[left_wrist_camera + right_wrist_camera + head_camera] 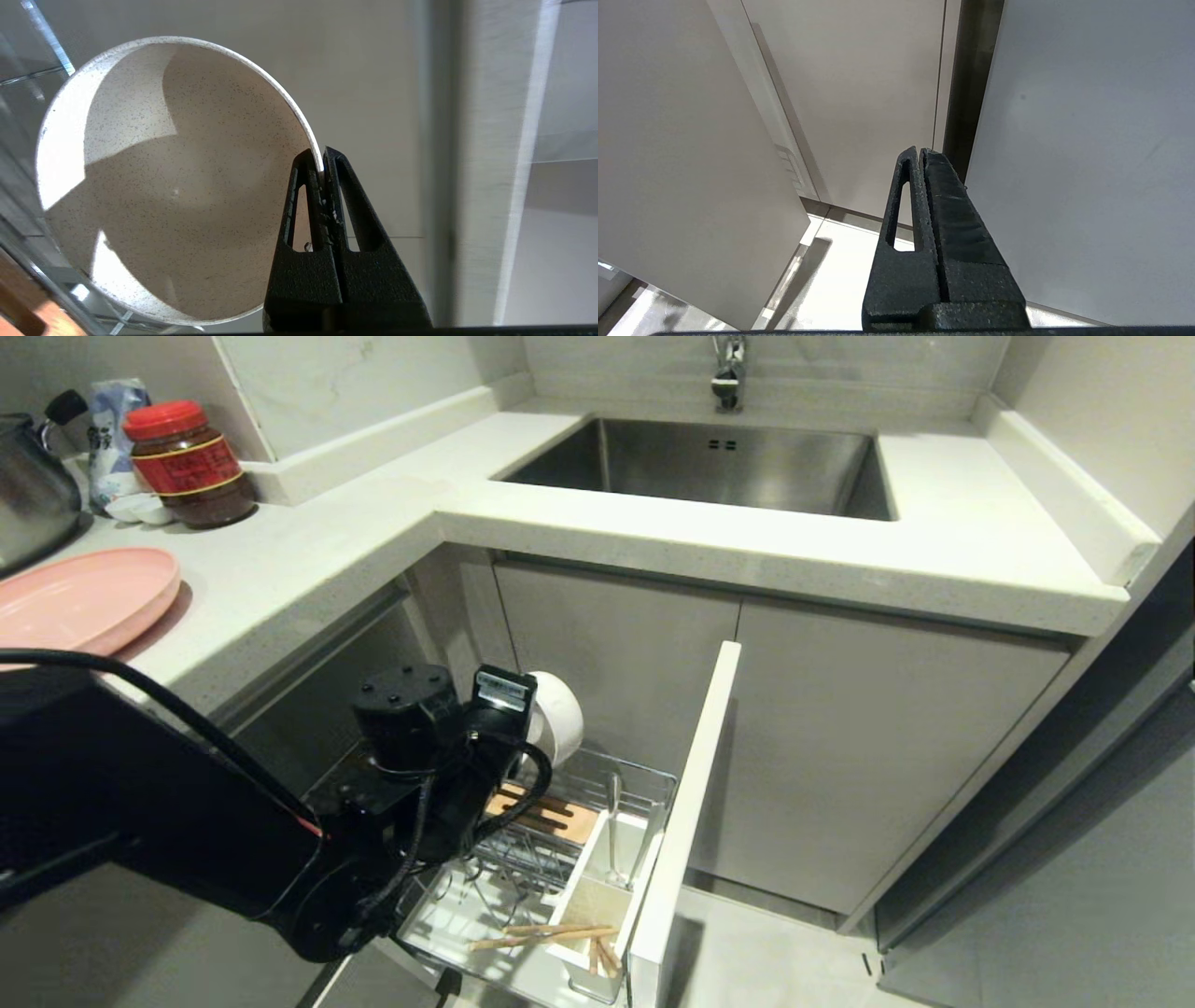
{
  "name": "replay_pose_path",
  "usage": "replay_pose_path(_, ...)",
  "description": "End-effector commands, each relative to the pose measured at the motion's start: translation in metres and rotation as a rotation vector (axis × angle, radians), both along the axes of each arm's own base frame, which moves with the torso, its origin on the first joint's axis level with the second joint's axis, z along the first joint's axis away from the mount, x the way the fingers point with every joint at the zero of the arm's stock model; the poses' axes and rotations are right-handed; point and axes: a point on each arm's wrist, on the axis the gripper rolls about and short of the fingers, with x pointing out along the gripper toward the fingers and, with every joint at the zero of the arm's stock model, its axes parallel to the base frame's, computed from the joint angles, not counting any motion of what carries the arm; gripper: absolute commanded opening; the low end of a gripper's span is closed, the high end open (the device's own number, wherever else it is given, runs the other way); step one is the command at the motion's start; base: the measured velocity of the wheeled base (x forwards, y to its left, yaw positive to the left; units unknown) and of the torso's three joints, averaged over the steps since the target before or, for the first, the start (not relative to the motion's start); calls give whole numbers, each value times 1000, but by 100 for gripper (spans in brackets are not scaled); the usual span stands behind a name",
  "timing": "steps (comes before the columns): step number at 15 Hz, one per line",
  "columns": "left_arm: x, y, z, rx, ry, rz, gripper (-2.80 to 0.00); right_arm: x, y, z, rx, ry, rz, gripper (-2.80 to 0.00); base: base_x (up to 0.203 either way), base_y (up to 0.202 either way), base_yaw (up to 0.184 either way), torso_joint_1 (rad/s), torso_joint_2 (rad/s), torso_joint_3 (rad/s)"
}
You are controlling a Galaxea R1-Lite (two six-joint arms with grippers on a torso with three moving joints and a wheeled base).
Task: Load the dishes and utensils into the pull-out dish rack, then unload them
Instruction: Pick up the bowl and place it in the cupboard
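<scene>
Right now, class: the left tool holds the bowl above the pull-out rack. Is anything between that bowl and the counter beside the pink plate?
Nothing visible blocks it. The left tool grips the bowl by its rim above the rack. The counter beside the pink plate lies higher up, its bare edge overhanging towards the bowl.

Head camera looks down from above; left wrist camera, close behind its jaws, shares the speckled cream-white round bowl [560, 717] [173, 186] at ten o'clock.
</scene>
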Motion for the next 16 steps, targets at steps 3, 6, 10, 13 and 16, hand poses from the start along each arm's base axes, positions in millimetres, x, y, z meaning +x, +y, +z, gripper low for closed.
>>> replay_pose_path(3, 17, -1, -28, -30, -22, 7, -280, 2, 0, -7, 0, 26, 0, -280, 0, 0, 0, 0, 0, 0)
replay_pose_path(6, 24, 3, -36, -45, -50, -19, -280, 2, 0, -7, 0, 26, 0, -280, 0, 0, 0, 0, 0, 0)
replay_pose_path(10, 28, 3, -46, -54, -53, -33, -280, 2, 0, -7, 0, 25, 0, -280, 0, 0, 0, 0, 0, 0)
replay_pose_path(13, 29, 2, -51, -74, -41, -32, -280, 2, 0, -7, 0, 25, 0, -280, 0, 0, 0, 0, 0, 0)
replay_pose_path(16, 30, 1, -56, -87, -25, -35, -280, 2, 0, -7, 0, 26, 0, -280, 0, 0, 0, 0, 0, 0)
